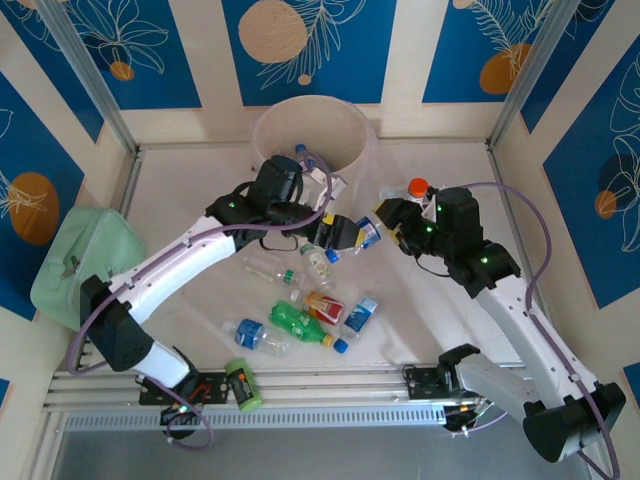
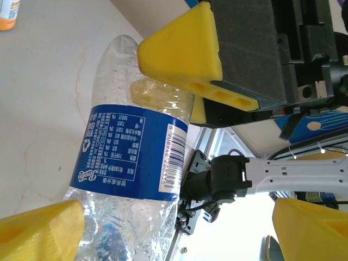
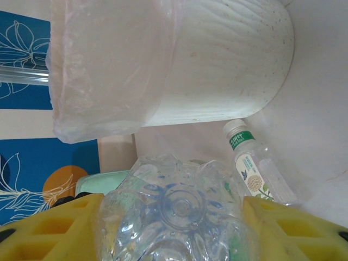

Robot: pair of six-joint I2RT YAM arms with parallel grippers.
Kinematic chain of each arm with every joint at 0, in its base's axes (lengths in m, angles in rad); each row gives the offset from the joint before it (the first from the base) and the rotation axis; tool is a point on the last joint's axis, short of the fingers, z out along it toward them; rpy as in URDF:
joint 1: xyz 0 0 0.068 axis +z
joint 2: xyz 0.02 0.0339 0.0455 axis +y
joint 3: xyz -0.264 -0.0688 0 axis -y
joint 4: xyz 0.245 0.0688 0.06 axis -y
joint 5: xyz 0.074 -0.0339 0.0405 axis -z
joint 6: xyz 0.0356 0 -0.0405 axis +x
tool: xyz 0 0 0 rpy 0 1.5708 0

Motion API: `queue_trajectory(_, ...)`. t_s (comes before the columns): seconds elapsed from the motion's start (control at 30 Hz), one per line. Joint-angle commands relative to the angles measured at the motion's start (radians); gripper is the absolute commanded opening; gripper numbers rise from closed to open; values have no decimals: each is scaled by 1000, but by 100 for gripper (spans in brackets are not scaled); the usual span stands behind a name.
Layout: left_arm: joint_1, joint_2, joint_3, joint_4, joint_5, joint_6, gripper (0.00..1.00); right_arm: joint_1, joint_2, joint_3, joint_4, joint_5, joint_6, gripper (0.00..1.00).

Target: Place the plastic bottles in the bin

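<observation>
Clear bottle (image 2: 133, 147), blue label, clamped in right jaws, left jaws spread open

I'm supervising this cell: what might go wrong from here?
The right gripper pinches the bottle near its rounded end, so it may slip. The open left gripper sits right beside it; the arms might bump. The loose liner on the bin could snag the bottle.

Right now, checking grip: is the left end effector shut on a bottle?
No, the left end effector gapes wide around the blue-labelled bottle.
</observation>
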Motion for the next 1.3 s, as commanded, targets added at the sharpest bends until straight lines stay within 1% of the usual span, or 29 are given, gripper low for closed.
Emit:
queue_trajectory(0.0, -16, 19, 20, 6, 43, 27, 88, 32, 5, 42, 88, -87, 38, 55)
queue_trajectory(0.23, -17, 17, 24, -28, 2, 67, 93, 54, 25, 57, 87, -82, 33, 55)
queue_trajectory(0.3, -16, 8, 20, -37, -5, 92, 96, 57, 27, 58, 80, -76, 28, 55)
queue_trajectory(0.33, -15, -1, 15, -41, -13, 106, 100, 57, 27, 56, 76, -75, 26, 55)
queue_trajectory(0.4, -11, -22, 2, -54, -55, 138, 100, 57, 25, 55, 72, -75, 25, 55)
queue_trajectory(0.57, 11, -35, -8, -92, -101, 174, 100, 69, 24, 59, 64, -67, 15, 55)
queue_trajectory(0.8, 42, -83, -50, -54, -101, 174, 100, 86, 26, 58, 59, -57, 11, 55)
queue_trajectory(0.93, 64, -81, -54, -88, -119, 185, 100, 100, 40, 75, 56, -55, 3, 55)
queue_trajectory(1.0, 83, -92, -66, -82, -115, 176, 100, 107, 46, 82, 53, -51, 2, 55)
queue_trajectory(1.13, 89, -108, -84, -46, -52, 159, 99, 122, 60, 90, 75, -56, 4, 55)
queue_trajectory(1.27, 87, -94, -97, 1, 52, 111, 90, 141, 86, 113, 89, -51, 3, 55)
